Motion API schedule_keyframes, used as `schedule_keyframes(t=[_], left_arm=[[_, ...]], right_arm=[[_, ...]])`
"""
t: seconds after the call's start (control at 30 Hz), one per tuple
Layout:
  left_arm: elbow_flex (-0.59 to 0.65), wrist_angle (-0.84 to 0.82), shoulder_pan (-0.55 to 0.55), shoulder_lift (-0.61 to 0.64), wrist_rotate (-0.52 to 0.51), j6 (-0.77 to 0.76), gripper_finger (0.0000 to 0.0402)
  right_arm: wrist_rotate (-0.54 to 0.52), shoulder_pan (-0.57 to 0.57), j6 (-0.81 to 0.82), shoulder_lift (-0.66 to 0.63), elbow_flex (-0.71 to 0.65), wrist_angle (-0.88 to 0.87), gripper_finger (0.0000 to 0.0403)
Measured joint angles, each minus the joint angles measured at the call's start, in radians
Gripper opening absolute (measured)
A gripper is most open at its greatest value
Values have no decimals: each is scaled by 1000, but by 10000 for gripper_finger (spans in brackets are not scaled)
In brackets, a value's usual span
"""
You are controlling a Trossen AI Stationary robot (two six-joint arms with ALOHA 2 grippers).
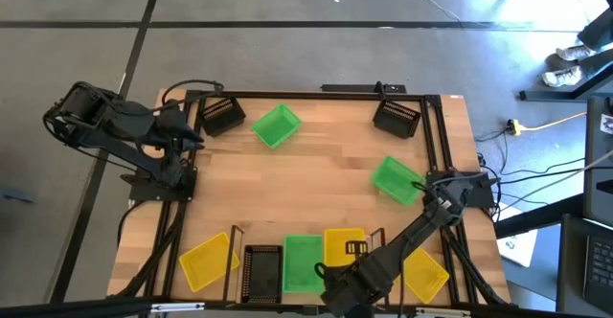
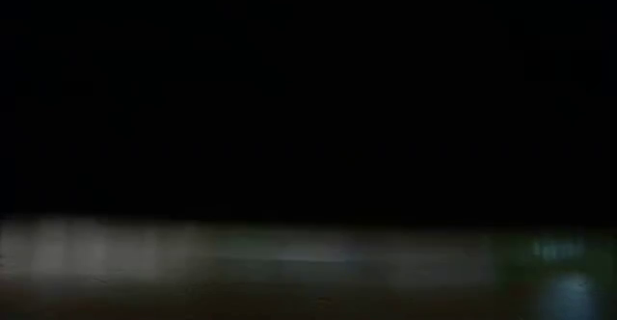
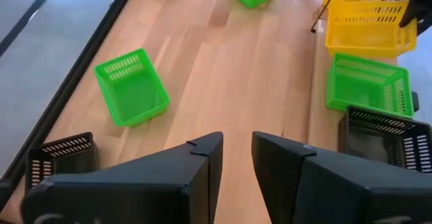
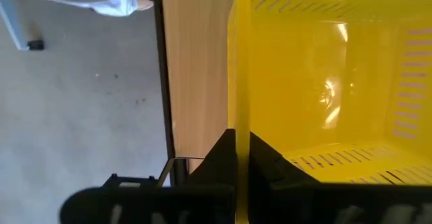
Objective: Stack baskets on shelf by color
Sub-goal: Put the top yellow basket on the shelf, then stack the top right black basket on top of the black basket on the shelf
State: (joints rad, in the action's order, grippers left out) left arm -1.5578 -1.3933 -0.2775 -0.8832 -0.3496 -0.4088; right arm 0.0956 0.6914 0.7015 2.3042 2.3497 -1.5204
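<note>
My right gripper (image 4: 236,150) is pinched tight on the wall of a yellow basket (image 1: 345,246), which sits on the shelf (image 1: 239,237) beside the green one (image 1: 303,262). My left gripper (image 3: 236,156) hangs slightly parted, empty, at the far corner.

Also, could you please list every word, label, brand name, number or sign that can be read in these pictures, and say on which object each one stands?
None: no readable text stands on anything in these views.
The green, yellow and black baskets carry no visible labels.
The shelf and the table show no print.
The low view is too dark to show anything.
</note>
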Motion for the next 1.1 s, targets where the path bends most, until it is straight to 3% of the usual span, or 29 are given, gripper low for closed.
schedule_keyframes(t=[0.2,0.6,0.93,1.1], left_arm=[[0,9,0,0,0,0,71],[0,21,0,0,-1,1,71],[0,21,0,0,-1,1,71],[0,20,0,0,-1,1,71]], right_arm=[[62,-2,-7,26,0,1,0],[59,-4,-5,33,0,5,32],[64,-5,-1,33,0,12,34],[136,-13,0,32,2,16,34]])
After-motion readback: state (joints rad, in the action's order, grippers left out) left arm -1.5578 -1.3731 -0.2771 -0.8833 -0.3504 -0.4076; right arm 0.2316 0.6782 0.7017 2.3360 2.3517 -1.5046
